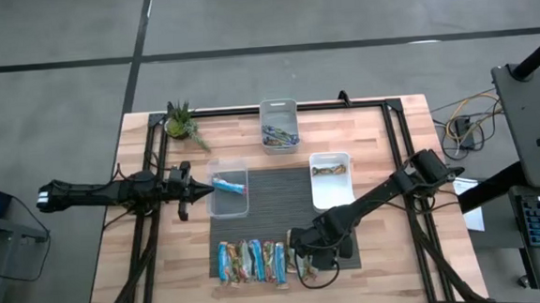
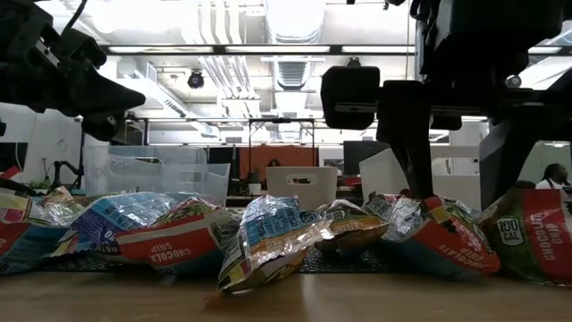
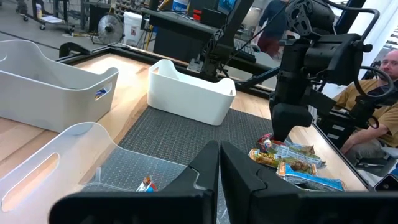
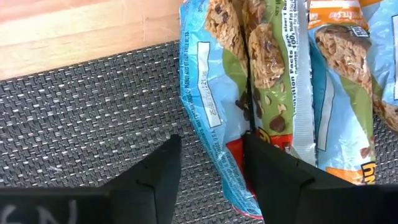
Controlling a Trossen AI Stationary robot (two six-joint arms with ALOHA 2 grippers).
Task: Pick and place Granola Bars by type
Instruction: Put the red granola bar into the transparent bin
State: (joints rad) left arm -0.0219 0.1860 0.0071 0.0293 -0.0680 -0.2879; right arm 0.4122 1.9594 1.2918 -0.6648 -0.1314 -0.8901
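Several Granola Bars (image 1: 251, 263) lie side by side in a row on the dark mat (image 1: 273, 194) near the table's front edge. My right gripper (image 4: 211, 168) points down at the right end of the row, open. One finger (image 4: 155, 177) is over the mat. The other (image 4: 270, 174) is over a blue-green bar (image 4: 214, 87), so that bar's long edge lies between them. My left gripper (image 1: 189, 183) hovers shut beside the clear bin (image 1: 229, 203) at the left and holds nothing. My right gripper comes at the blue-green bar from above, its fingers astride the bar's long edge (image 4: 208, 155) near one end. The bar lies flat on the mat. I cannot tell whether either finger touches the wrapper.
The clear bin holds a blue bar (image 1: 230, 183). A white bin (image 1: 332, 190) on the right back part of the mat holds a brownish bar (image 1: 329, 169). A third bin (image 1: 278, 109) at the far edge holds several bars. A small plant (image 1: 182, 122) stands at the far left.
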